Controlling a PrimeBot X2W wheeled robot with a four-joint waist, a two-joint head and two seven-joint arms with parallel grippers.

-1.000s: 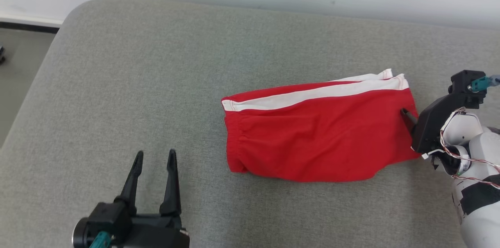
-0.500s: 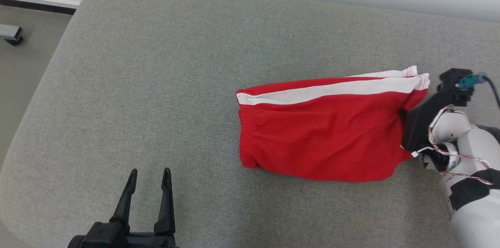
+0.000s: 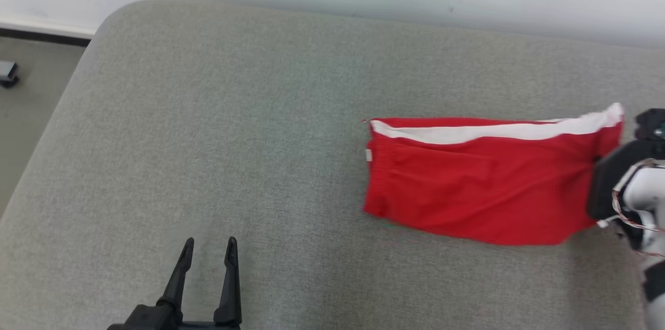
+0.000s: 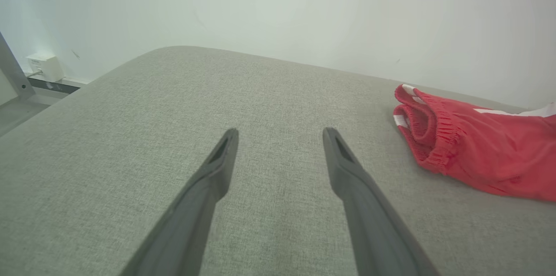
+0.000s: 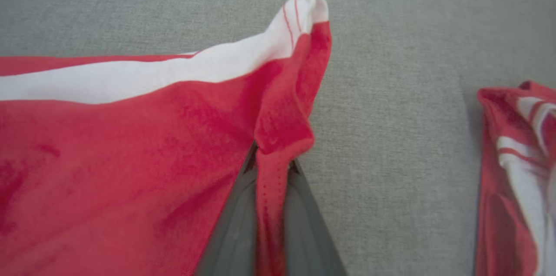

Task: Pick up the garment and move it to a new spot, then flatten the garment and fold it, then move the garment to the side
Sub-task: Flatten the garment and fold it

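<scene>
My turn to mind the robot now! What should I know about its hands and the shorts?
Left gripper: open, empty, above the grey fabric cushion.
Right gripper: shut on the hem end of the red shorts with a white side stripe.
Shorts: lying flat on the cushion's right part, seemingly already folded.
Left to do: probably slide them to the side, then release.

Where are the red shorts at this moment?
In the head view the red shorts lie on the right side of the grey cushion, their right-hand hem pinched by the right gripper, well away from the open left gripper.
</scene>
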